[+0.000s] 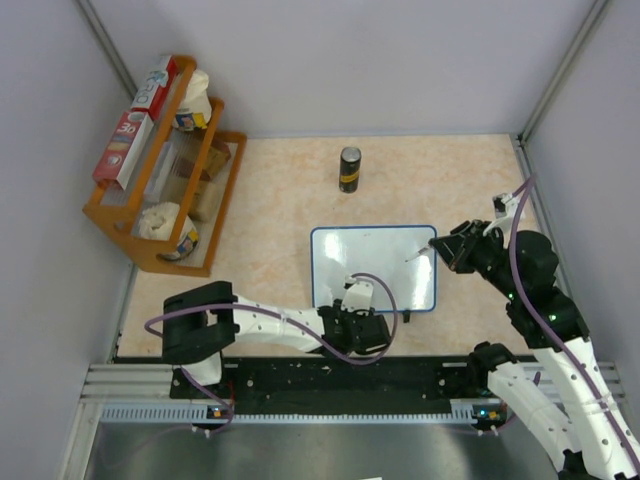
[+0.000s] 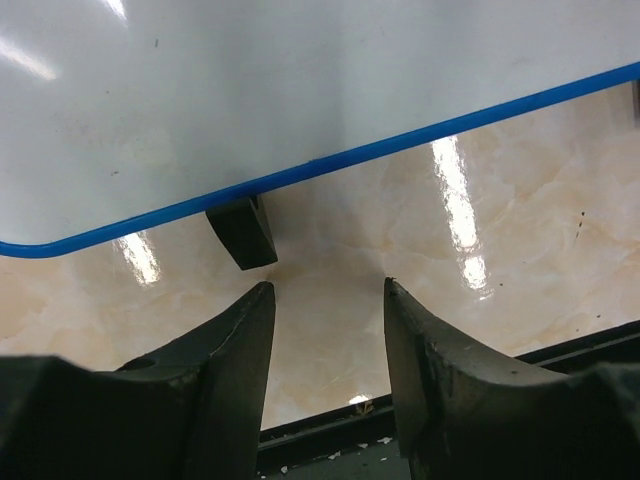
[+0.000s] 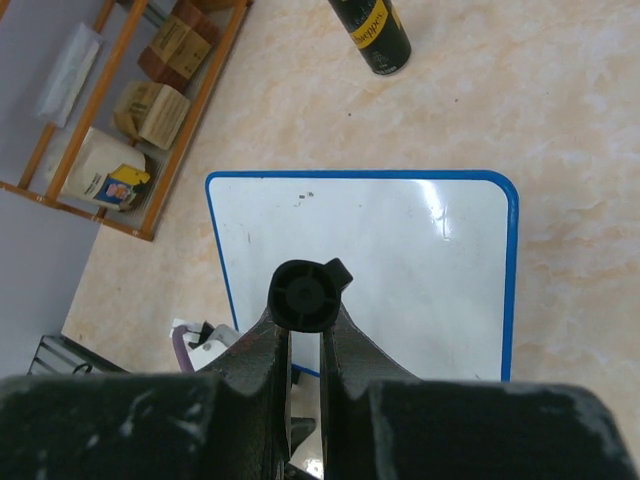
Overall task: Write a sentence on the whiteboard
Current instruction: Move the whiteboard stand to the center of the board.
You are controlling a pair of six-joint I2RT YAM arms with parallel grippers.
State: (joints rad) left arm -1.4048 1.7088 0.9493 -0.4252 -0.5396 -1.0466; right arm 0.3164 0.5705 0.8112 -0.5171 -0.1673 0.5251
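The whiteboard [image 1: 375,265] lies flat on the table, white with a thin blue rim. Its face [image 3: 370,250] carries only a few tiny dark specks; the sentence is not in view. My left gripper [image 1: 356,300] sits low at the board's near edge. In the left wrist view its jaws [image 2: 327,285] stand apart over bare tabletop, just short of a black foot [image 2: 243,230] under the blue rim [image 2: 330,160]. My right gripper [image 1: 452,245] hovers at the board's right side. It is shut on a black marker [image 3: 305,295], which points down at the board.
A dark drink can [image 1: 349,169] stands beyond the board. A wooden rack [image 1: 165,170] with boxes and packets fills the far left. Grey walls close in the table on three sides. A black rail [image 1: 300,375] runs along the near edge.
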